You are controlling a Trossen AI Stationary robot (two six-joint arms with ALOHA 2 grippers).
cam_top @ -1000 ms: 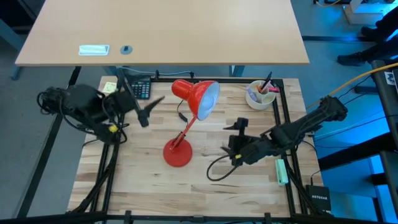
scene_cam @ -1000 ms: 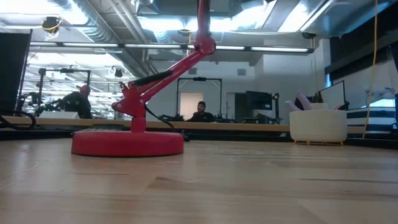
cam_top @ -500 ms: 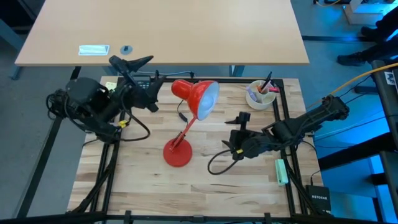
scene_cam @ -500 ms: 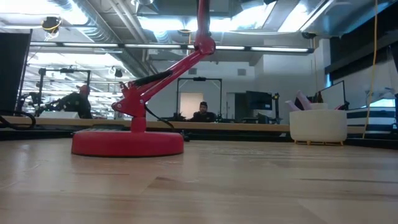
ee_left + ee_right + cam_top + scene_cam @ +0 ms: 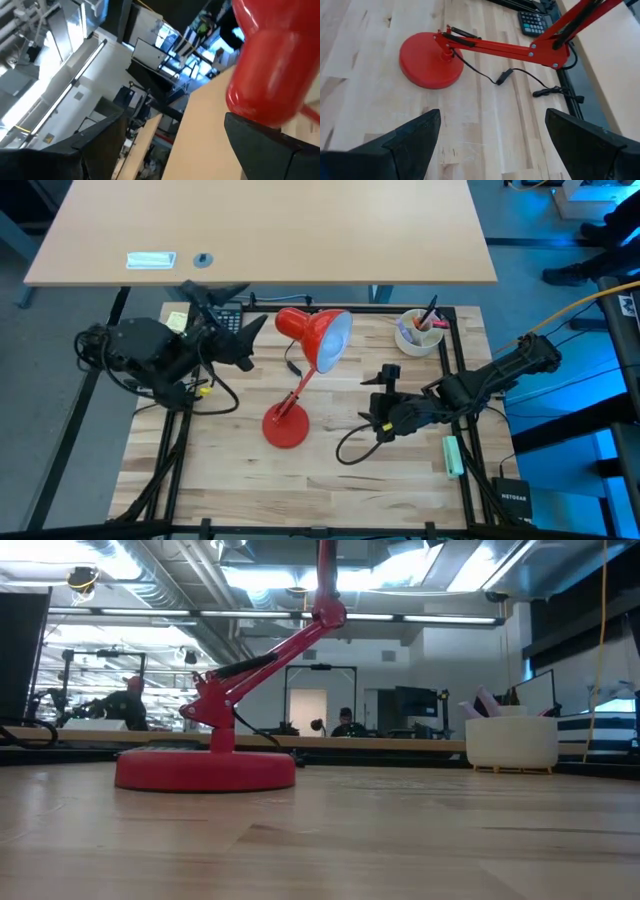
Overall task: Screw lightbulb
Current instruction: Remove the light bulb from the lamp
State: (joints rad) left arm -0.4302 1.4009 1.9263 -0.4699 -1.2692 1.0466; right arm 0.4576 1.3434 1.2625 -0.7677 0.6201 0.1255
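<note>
The red desk lamp stands mid-table on its round base (image 5: pixel 285 427), its arm slanting up to the shade (image 5: pixel 322 335), whose opening faces the table's right. Inside the opening I see only a pale surface; I cannot make out the lightbulb. My left gripper (image 5: pixel 252 308) is open beside the shade's closed back end (image 5: pixel 267 75), which shows above its right-hand finger in the left wrist view; I see no touch. My right gripper (image 5: pixel 368 402) is open and empty, right of the lamp base, pointing at it (image 5: pixel 431 60).
A white cup with pens (image 5: pixel 418 332) stands at the far right, a calculator (image 5: pixel 228 320) at the far left, a green marker (image 5: pixel 453 455) near the right edge. The lamp's black cord (image 5: pixel 348 448) loops on the wood. People sit in the room beyond (image 5: pixel 345 722).
My left gripper has swung up and toward the table's far edge, turning as it went. My right gripper has moved a little toward the far edge. The lamp has stayed put.
</note>
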